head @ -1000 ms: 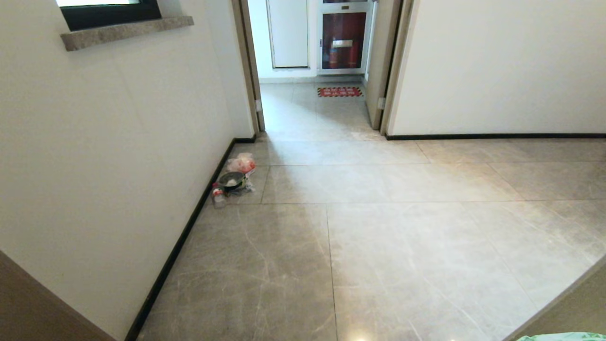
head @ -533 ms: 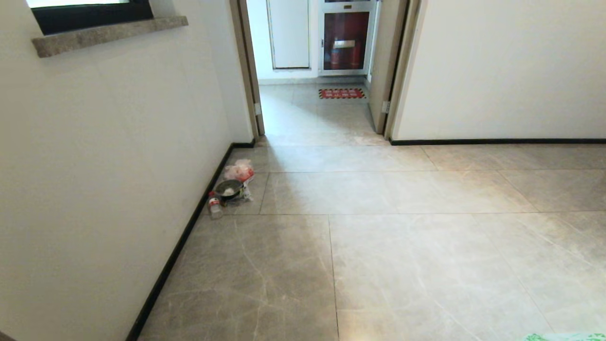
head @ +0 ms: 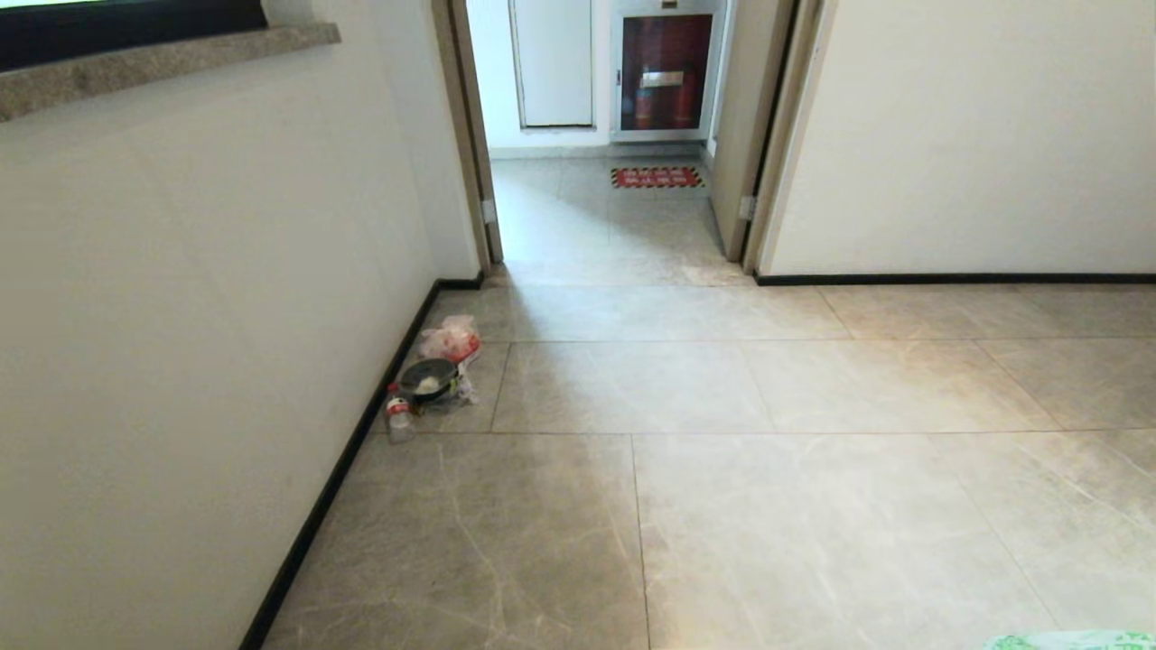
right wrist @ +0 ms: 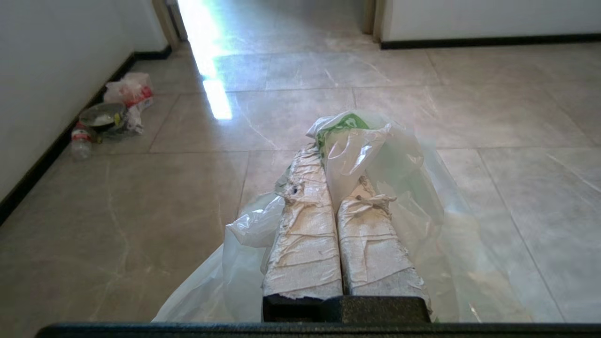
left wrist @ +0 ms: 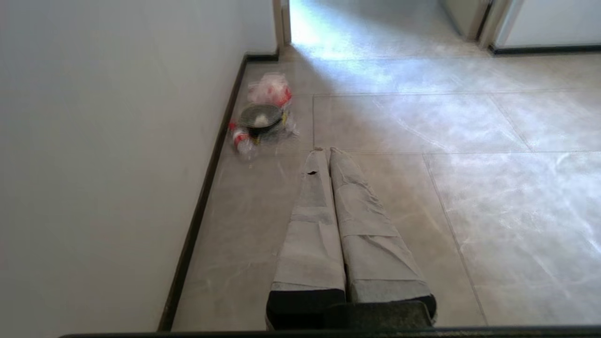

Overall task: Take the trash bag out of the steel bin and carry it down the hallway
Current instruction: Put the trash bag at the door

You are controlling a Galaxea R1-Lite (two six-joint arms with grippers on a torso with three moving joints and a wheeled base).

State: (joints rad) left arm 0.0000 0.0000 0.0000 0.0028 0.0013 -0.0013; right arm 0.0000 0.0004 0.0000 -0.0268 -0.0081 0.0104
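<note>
Nearest, the trash bag (right wrist: 375, 155), thin translucent white plastic with green print, is pinched between the closed jaws of the right gripper (right wrist: 328, 162), its folds spilling around both fingers above the grey marble-look floor (right wrist: 141, 234), while the left gripper (left wrist: 326, 151) is seen with its jaws pressed together on nothing. Farther along the left wall, by the black baseboard (head: 334, 487), a plastic bottle (head: 398, 418), a dark bowl (head: 427, 377) and a pinkish-red plastic bag (head: 450, 339) are grouped closely on the floor. Beyond them, the hallway (head: 605, 226) is framed by brown door frames (head: 470, 135), with a red mat (head: 657, 177) lying before a glass-fronted cabinet (head: 664, 72).
</note>
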